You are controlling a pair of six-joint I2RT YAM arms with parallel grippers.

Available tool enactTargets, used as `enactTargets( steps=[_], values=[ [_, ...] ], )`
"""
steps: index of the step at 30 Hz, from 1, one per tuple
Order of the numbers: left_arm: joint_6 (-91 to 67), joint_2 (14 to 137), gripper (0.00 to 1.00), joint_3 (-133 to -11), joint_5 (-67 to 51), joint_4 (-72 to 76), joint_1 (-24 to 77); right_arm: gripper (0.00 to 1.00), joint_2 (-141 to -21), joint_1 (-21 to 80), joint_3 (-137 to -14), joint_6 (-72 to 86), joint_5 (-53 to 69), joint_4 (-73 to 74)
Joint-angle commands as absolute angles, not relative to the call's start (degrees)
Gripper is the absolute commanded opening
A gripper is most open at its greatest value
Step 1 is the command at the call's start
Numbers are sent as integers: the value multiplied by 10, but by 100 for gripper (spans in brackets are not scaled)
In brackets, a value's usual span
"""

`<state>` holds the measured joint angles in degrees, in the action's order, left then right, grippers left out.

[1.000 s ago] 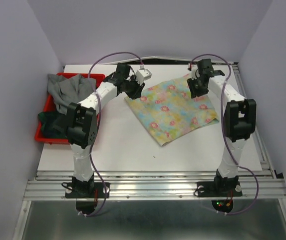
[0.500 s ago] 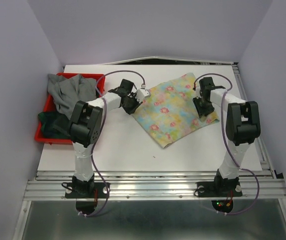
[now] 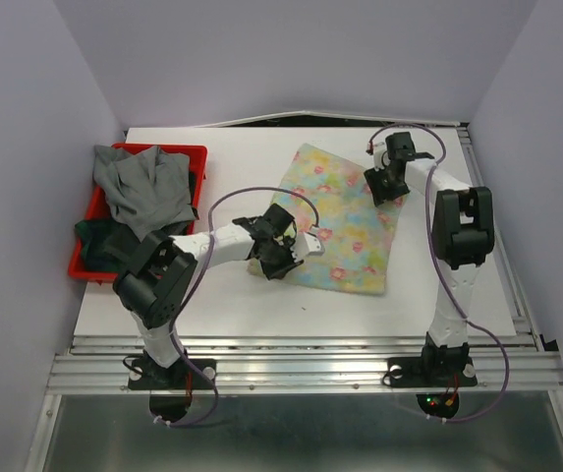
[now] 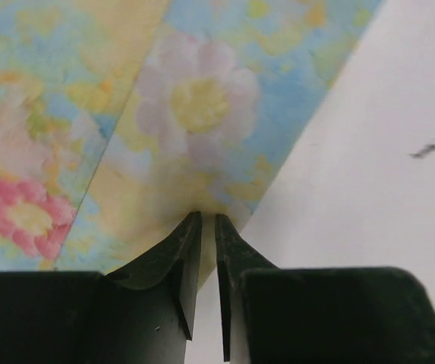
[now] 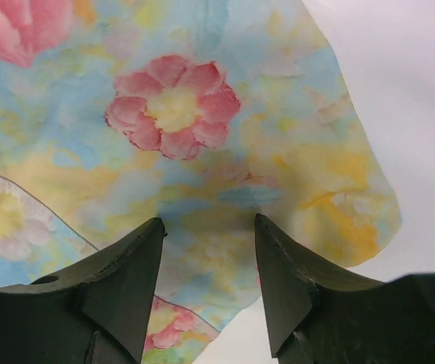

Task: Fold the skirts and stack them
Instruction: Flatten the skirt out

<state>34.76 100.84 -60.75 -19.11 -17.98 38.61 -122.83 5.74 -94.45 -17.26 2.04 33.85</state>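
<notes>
Limply, the thin floral skirt (image 3: pixel 345 216) lies nearly flat, left tool (image 4: pixel 208 218) pinching its edge, right tool (image 5: pixel 209 224) spread open.

Red plastic bin (image 3: pixel 176 150) at left edge of white table (image 3: pixel 242 305); metal rails (image 3: pixel 301 369) along near edge.

My left arm (image 3: pixel 217 241) bends low across the desk from its base to the near left edge of the pastel yellow-blue floral cloth skirt (image 3: pixel 350 211). My left end effector (image 4: pixel 208 218) pinches that edge, fingers nearly touching. My right arm (image 3: pixel 458 226) stretches forward, and my right end effector (image 5: pixel 209 227) stands spread over the skirt's far right corner.
</notes>
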Motion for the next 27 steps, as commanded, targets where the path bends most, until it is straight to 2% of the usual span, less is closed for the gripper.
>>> enactTargets(
  steps=[1, 6, 13, 16, 17, 21, 23, 27],
  values=[
    [303, 953, 26, -591, -240, -221, 454, 60, -1245, 77, -990, -172, 131, 336],
    [267, 924, 32, -656, -279, -247, 476, 66, -1231, 77, -1000, -164, 151, 337],
    [256, 876, 35, -704, -267, -254, 470, 63, -1177, 77, -1038, -105, 174, 331],
    [244, 871, 35, -687, -259, -224, 454, 54, -1179, 71, -1060, -71, 201, 310],
    [243, 874, 35, -684, -260, -219, 440, 44, -1186, 66, -1075, -67, 208, 310],
    [224, 903, 34, -684, -278, -211, 399, 19, -1222, 51, -1097, -61, 207, 320],
    [218, 908, 33, -683, -281, -206, 385, 11, -1239, 38, -1097, -70, 199, 330],
    [207, 934, 33, -683, -280, -190, 352, 9, -1264, 32, -1084, -95, 143, 334]
  ],
)
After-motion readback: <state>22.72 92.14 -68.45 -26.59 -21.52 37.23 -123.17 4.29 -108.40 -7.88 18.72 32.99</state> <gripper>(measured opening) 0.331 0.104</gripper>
